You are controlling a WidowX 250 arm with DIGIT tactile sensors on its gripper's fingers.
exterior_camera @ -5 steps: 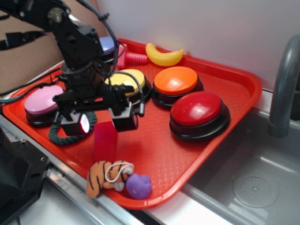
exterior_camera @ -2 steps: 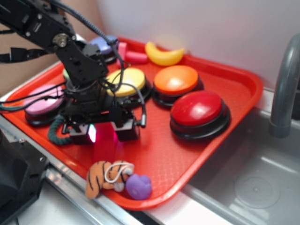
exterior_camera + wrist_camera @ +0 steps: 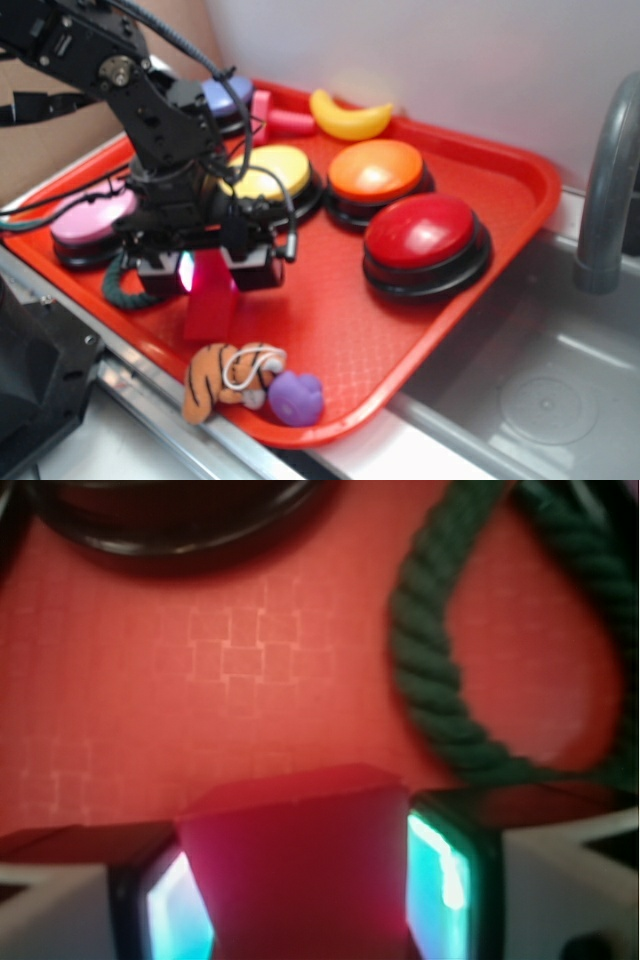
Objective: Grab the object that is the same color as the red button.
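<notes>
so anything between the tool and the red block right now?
Nothing visible. The tool already straddles the red block, a pad on each side in the wrist view. The green rope lies off to one side on the tray.

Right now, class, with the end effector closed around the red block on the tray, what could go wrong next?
1. The end effector grips only the top of the red block; the block could slip or tip when lifted.
2. The green rope lies right beside the fingers and might snag.
3. The tiger toy sits close by and could be knocked.
</notes>
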